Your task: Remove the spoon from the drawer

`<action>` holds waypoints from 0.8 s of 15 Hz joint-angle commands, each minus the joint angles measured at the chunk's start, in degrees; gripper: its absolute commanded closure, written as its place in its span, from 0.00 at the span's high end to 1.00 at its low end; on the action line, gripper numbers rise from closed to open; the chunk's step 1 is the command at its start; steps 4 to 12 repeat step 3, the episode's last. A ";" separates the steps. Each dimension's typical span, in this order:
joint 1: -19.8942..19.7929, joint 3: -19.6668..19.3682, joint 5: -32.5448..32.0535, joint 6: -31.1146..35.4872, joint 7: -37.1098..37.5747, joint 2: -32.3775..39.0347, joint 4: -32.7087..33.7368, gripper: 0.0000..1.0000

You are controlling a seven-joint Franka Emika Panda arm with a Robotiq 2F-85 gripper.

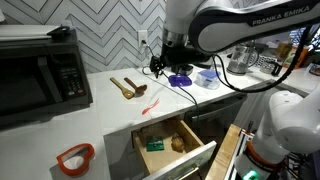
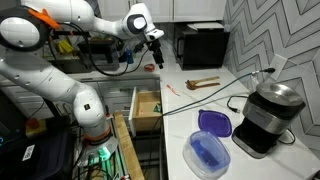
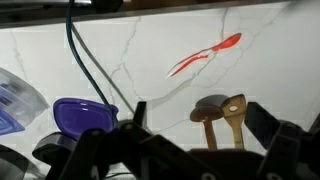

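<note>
The thin red-orange spoon (image 1: 149, 106) lies on the white marble counter, outside the drawer; it also shows in an exterior view (image 2: 172, 92) and in the wrist view (image 3: 205, 57). The drawer (image 1: 196, 157) stands pulled open below the counter edge, with a light wood interior (image 2: 147, 108) that holds a green item and brown things. My gripper (image 1: 165, 63) hangs above the counter, past the spoon, and also shows in an exterior view (image 2: 157, 55). In the wrist view its fingers (image 3: 198, 108) are spread wide and hold nothing.
Two brown wooden utensils (image 1: 127, 87) (image 3: 220, 115) lie on the counter near the spoon. A black microwave (image 1: 40, 70), an orange-rimmed ring (image 1: 75, 158), a purple lid (image 3: 82, 115), a blue container (image 2: 207, 155), a black appliance (image 2: 268, 115) and a black cable (image 3: 75, 60) also occupy the counter.
</note>
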 commanded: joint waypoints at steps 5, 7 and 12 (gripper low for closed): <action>-1.71 1.47 0.97 0.09 -1.64 -0.74 -0.59 1.00; -1.71 1.47 0.97 0.09 -1.64 -0.74 -0.59 1.00; -1.71 1.47 0.97 0.09 -1.64 -0.74 -0.59 1.00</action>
